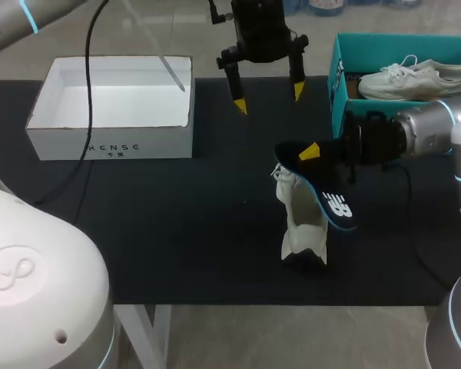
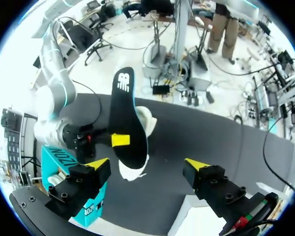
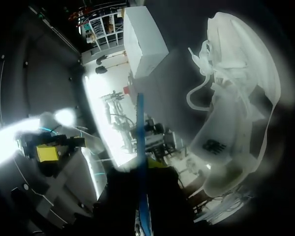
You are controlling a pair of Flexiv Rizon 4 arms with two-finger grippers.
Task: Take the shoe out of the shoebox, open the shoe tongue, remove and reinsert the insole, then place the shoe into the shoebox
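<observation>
A white shoe [image 1: 303, 223] lies sole down on the black mat, toe toward the back. Just above it my right gripper [image 1: 310, 151] is shut on a black insole [image 1: 323, 188] with a blue edge, which slants over the shoe's opening. In the left wrist view the insole [image 2: 125, 113] shows its black face in front of the shoe [image 2: 148, 118]. In the right wrist view the insole [image 3: 140, 147] is edge-on between the fingers, beside the shoe [image 3: 236, 98]. My left gripper [image 1: 269, 98] hangs open farther back on the mat, empty, its tips [image 2: 147, 164] pointing toward the insole.
A teal shoebox [image 1: 338, 69] at the back right holds a second white shoe [image 1: 415, 77]. An open white box [image 1: 107, 142] sits at the back left. A black cable [image 1: 84, 115] hangs over the white box.
</observation>
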